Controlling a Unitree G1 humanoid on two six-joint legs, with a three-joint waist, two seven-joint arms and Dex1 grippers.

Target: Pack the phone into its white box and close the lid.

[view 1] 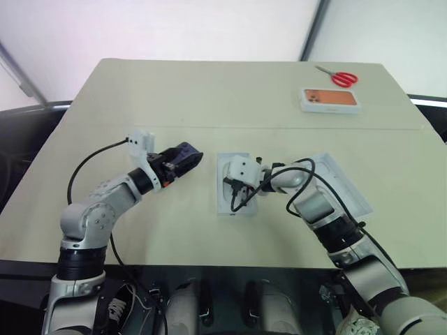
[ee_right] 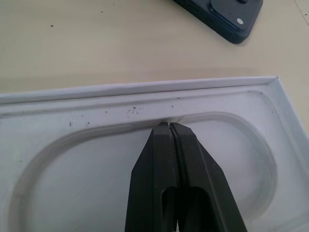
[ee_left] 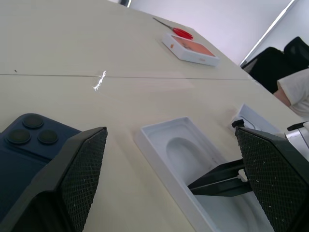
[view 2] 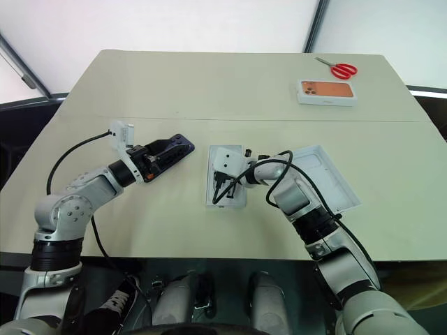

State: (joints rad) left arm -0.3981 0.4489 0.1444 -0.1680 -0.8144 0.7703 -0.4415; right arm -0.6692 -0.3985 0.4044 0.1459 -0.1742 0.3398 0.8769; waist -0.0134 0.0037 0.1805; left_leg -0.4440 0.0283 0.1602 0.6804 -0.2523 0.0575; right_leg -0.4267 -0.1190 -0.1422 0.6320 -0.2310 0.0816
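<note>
My left gripper (view 1: 183, 159) stands spread wide, the phone (view 1: 187, 152) on the table below it at centre-left of the head view. My right gripper (ee_right: 170, 133) is clenched tight, its tips inside the white box (view 1: 227, 183) at mid-frame, just right of the phone. The lid (view 1: 342, 183) lies further right.

The two head views look forward and down over the table (view 1: 209, 98), showing both arms from some way off. The left wrist view looks level along the left gripper (ee_left: 169, 179), close to the white box (ee_left: 183, 154). The right wrist view looks steeply down, very close above the same box, the phone (ee_right: 227, 17) beyond the right gripper (ee_right: 171, 130).
</note>
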